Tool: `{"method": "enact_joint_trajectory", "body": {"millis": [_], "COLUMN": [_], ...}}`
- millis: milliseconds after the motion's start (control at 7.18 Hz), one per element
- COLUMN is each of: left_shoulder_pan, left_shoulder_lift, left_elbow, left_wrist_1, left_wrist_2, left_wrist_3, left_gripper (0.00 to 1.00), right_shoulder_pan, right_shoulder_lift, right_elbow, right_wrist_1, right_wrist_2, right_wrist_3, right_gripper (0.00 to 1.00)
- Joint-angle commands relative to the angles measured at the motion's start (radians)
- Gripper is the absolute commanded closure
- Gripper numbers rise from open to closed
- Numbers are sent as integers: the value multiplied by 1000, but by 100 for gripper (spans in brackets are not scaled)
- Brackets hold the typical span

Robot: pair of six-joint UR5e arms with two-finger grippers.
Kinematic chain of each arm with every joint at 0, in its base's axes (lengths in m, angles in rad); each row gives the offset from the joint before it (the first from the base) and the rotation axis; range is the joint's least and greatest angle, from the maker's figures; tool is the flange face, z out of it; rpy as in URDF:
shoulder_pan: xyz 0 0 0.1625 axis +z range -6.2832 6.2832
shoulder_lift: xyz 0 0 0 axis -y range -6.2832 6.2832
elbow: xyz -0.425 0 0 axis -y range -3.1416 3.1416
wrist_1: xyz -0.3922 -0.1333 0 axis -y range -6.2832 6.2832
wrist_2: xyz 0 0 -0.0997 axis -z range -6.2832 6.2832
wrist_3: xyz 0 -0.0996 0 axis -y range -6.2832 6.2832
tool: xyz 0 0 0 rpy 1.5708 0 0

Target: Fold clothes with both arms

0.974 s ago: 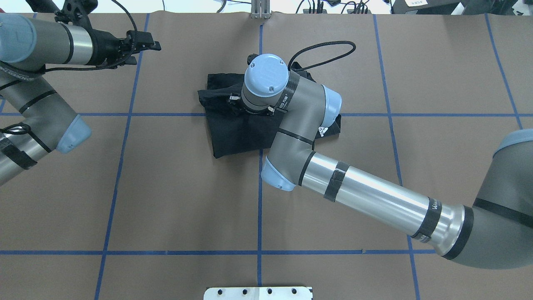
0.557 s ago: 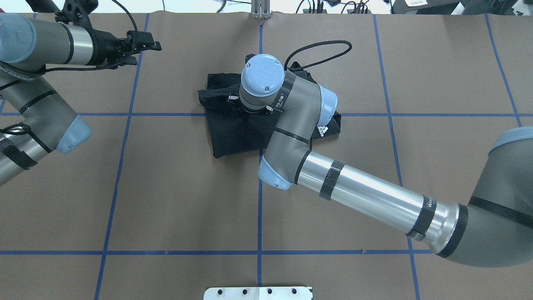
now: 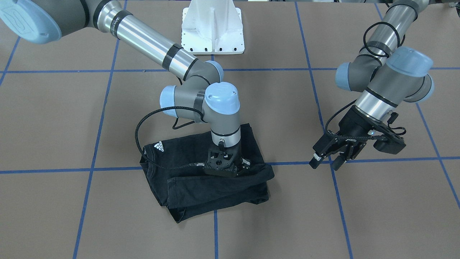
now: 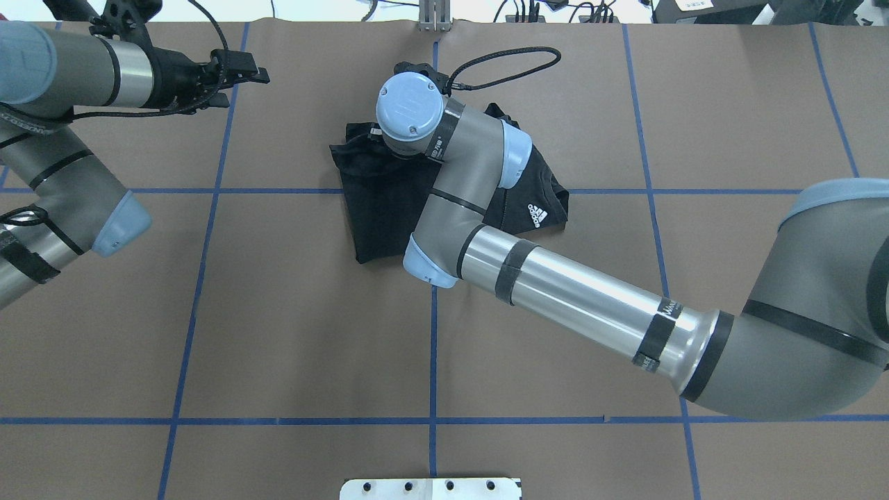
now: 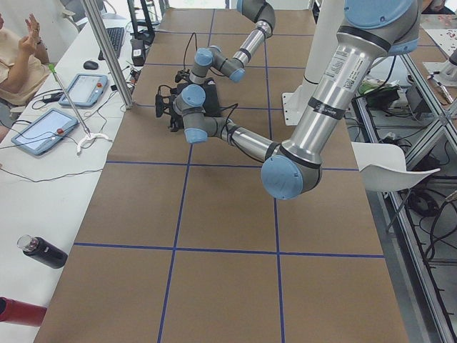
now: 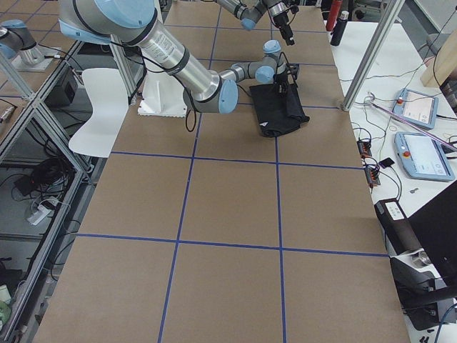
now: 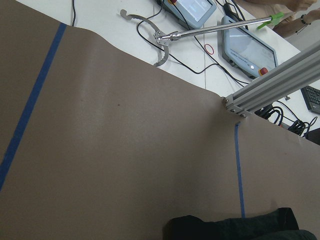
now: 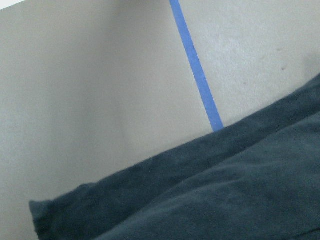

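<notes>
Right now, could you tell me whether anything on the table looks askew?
Yes: the black T-shirt is folded unevenly. Its layers do not line up, and the bundle sits skewed to the blue tape lines.

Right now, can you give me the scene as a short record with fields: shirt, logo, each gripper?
shirt: black, folded in layers, lying on the table
logo: white, facing up near one corner of the shirt
right gripper: down on the shirt; open or shut cannot be told
left gripper: open, empty, over bare table, apart from the shirt
</notes>
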Motion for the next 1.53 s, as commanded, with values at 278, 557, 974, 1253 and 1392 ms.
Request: {"method": "enact_joint_trajectory", "body": {"millis": [278, 557, 974, 1253, 1392], "left_shoulder_pan": [-2, -4, -11, -51, -74], "left_shoulder_lift": [64, 73, 82, 99, 108], "left_elbow": [-87, -98, -100, -100, -100], "left_wrist_1": [7, 7, 10, 16, 20], "left_wrist_2": [-31, -31, -51, -82, -105], "left_wrist_3": [-2, -2, 6, 44, 67], "left_gripper": [0, 0, 0, 0, 0], "right_shoulder_pan": [40, 63, 5, -61, -66], "right_shoulder_lift": [142, 167, -14, -31, -24], "right_elbow": [-228, -195, 234, 207, 163], "right_wrist_1": [179, 174, -191, -199, -196], "right_wrist_2": [-272, -173, -21, -28, -33], "right_wrist_3": [279, 308, 116, -2, -12], "right_gripper": [100, 100, 100, 100, 100]}}
